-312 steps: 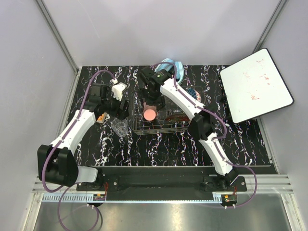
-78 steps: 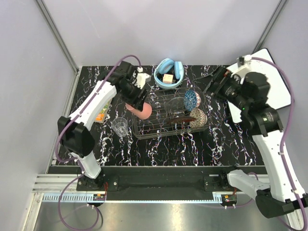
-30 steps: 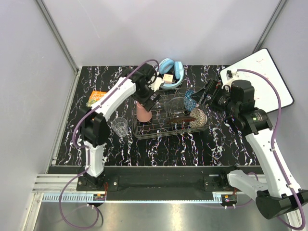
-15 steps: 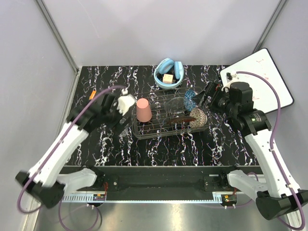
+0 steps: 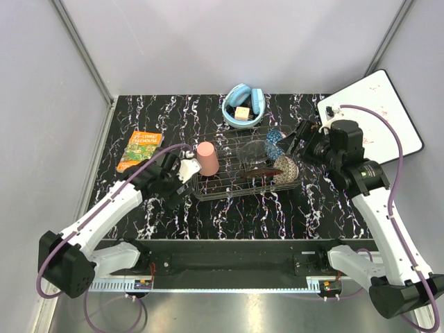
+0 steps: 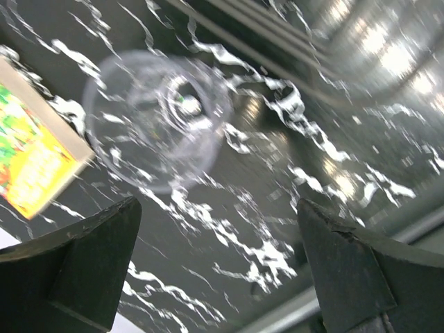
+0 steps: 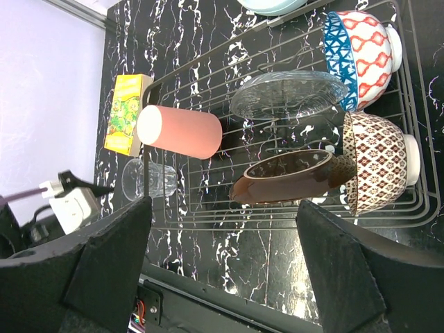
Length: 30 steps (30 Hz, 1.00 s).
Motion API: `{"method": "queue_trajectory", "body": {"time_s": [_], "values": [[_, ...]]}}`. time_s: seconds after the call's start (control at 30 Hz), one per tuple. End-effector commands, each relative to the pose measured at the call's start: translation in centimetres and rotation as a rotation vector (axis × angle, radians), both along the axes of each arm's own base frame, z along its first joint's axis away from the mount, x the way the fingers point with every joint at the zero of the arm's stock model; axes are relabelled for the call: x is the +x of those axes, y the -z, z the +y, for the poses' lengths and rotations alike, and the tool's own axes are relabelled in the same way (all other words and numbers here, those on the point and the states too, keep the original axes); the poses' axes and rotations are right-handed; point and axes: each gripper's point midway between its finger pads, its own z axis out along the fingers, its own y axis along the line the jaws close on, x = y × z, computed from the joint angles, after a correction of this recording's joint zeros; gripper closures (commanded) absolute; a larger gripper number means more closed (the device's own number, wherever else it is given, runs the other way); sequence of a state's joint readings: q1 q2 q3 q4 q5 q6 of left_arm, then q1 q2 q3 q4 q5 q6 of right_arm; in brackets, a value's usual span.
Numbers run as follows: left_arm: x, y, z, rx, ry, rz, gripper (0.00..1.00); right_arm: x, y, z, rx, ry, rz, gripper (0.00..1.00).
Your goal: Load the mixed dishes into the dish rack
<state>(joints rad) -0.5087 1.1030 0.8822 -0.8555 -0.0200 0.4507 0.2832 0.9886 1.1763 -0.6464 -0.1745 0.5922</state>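
Tumbler (image 6: 158,118) is the one dish outside the rack (image 5: 229,189); it stands on the tabletop (image 5: 243,222) just beside the rack's left end, with the booklet (image 5: 139,149) further out from that end. Inside the rack, the pink cup (image 7: 179,132) sits at the left end; the glass plate (image 7: 288,94) and red plate (image 7: 288,177) lean in the middle; the blue bowl (image 7: 361,48) and cream bowl (image 7: 378,163) stand on edge at the right end. The left tool (image 6: 218,208) hovers over the tumbler, fingers spread and empty, the glass a little off its centre line; the right tool (image 7: 223,205) hangs spread and empty off the rack's right end. Picking up the tumbler looks like the step in hand; the next move likely calls for centring the left tool, lowering it astride the glass, closing gently since the glass is probably slippery, then lifting it over the rack's left rim.
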Motion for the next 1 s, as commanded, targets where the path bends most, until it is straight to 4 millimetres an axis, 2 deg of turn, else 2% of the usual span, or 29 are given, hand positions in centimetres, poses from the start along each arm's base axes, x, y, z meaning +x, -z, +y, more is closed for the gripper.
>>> {"method": "queue_trajectory", "body": {"time_s": [0.0,0.2,0.4,0.5,0.53,0.6,0.73,0.77,0.83,0.93,0.97], "values": [[3.8,-1.3,-1.0,-0.035,0.007,-0.136,0.01,0.1,-1.4,0.2,0.025,-0.001,-0.059,0.09],[4.3,0.3,-1.1,-0.024,0.025,-0.109,0.02,0.2,-1.5,0.3,0.033,-0.005,-0.055,0.12],[3.7,2.9,-1.2,-0.024,0.05,-0.048,0.1,0.6,-1.6,0.6,0.043,-0.006,-0.045,0.14],[3.8,4.0,-1.0,-0.019,0.054,-0.023,0.19,0.6,-1.6,0.7,0.05,-0.007,-0.045,0.15],[3.8,4.2,-1.0,-0.023,0.057,-0.014,0.27,0.7,-1.6,0.7,0.052,-0.009,-0.044,0.16],[3.9,4.6,-1.0,-0.022,0.055,-0.001,0.38,0.6,-1.3,0.7,0.052,-0.006,-0.037,0.16],[3.7,5.0,-1.2,-0.032,0.058,0.025,0.7,0.6,-0.8,0.8,0.056,-0.01,-0.026,0.19],[3.8,4.8,-1.2,-0.031,0.052,0.029,0.85,0.6,-0.5,0.9,0.055,-0.011,-0.023,0.19],[3.6,4.6,-1.2,-0.036,0.046,0.038,1.0,0.7,-0.5,1.0,0.065,-0.015,-0.025,0.19],[3.1,2.5,-0.8,-0.059,0.017,0.035,1.0,0.8,-0.5,1.2,0.071,-0.023,-0.027,0.19],[3.6,1.1,-0.8,-0.075,0.008,0.008,1.0,0.8,-0.3,1.3,0.071,-0.027,-0.026,0.2]]}}
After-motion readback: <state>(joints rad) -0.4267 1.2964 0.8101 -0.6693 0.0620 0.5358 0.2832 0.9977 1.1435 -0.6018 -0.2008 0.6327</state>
